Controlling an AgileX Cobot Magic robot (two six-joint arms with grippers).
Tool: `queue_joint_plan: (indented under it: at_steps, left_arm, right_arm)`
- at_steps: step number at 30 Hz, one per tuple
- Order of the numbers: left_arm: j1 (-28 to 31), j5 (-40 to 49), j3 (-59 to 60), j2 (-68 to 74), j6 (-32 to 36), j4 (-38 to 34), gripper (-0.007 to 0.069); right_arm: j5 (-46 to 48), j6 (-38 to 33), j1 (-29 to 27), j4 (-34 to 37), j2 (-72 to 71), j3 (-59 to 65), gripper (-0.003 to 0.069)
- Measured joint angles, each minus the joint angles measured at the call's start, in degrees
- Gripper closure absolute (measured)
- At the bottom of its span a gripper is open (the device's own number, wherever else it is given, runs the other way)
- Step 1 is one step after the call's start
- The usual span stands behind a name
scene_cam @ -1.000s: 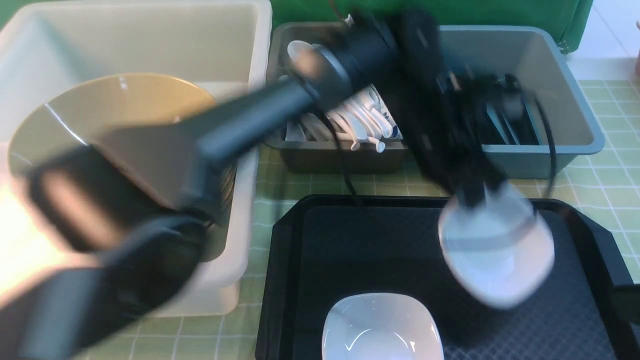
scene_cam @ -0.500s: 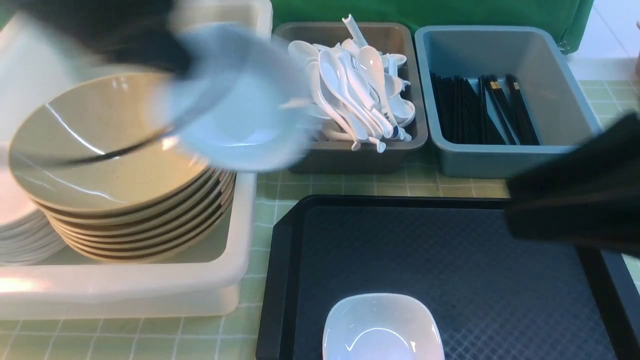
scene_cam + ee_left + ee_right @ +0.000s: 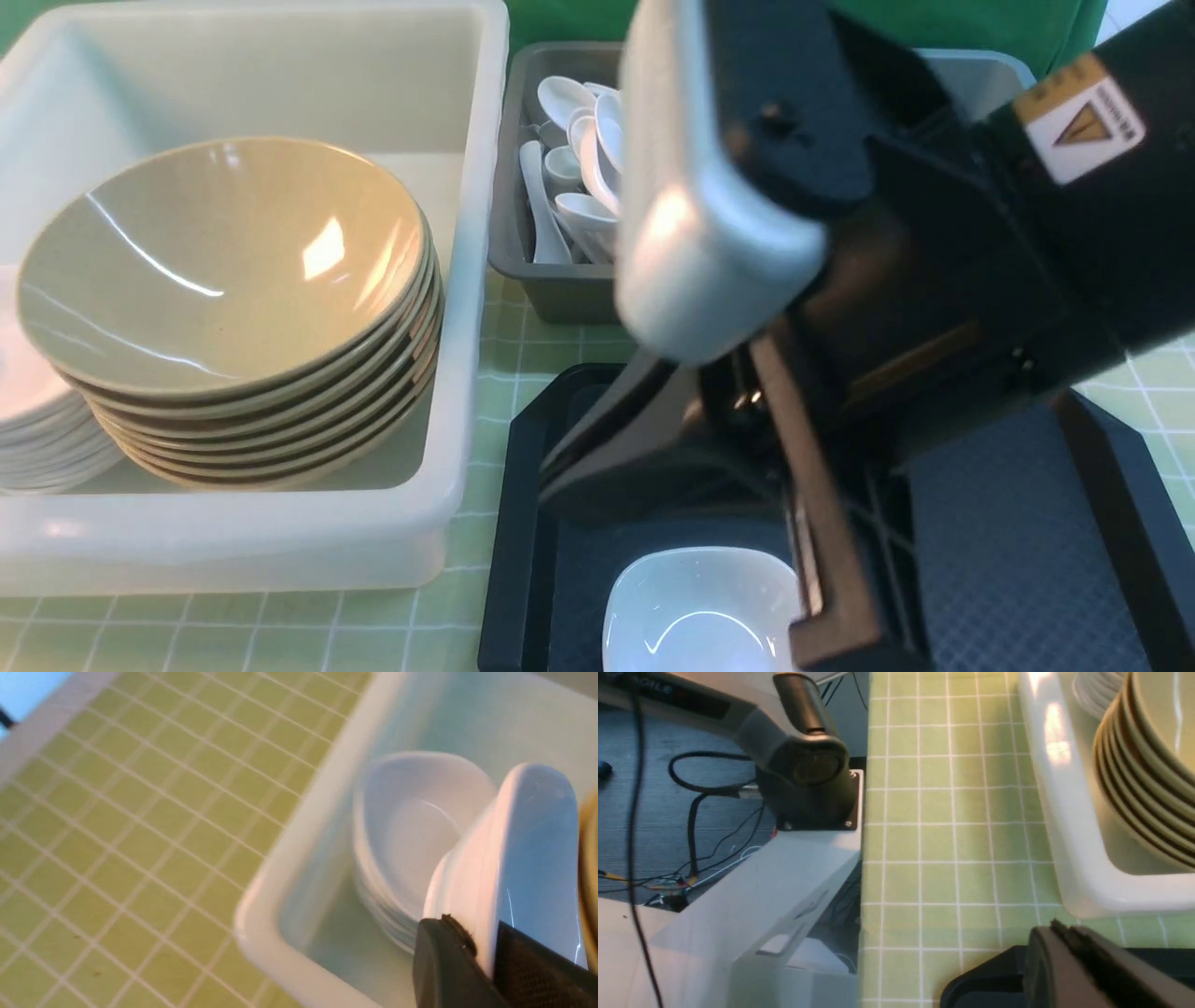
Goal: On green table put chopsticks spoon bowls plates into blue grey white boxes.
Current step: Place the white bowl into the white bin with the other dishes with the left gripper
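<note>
The left gripper (image 3: 473, 947) has carried a glossy white rounded-square dish (image 3: 537, 854) from above the black textured tray (image 3: 1027, 560) to the translucent white plastic tub (image 3: 455, 308). Its fingers are clamped on the dish rim, beside the white dish stack (image 3: 420, 798); release onto that stack is the probable next step. The right gripper (image 3: 558, 474), fingers together and holding nothing visible, now extends over the tray's left side. One white dish (image 3: 709, 607) remains there, awaiting transfer.
</note>
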Motion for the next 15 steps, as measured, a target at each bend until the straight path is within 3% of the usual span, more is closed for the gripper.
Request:
queue_joint_plan:
  at_steps: [5,15]
  left_arm:
    - [0.0,-4.17,0.0,4.83,-7.21,6.7,0.0609]
    - [-0.07,-10.12,0.0,20.62,-6.89,-0.29,0.0608]
  right_arm:
    - [1.04,0.81,0.66,-0.31,0.0,-0.2,0.0635]
    - [3.28,0.86,0.66,-0.47,0.0,-0.28,0.0631]
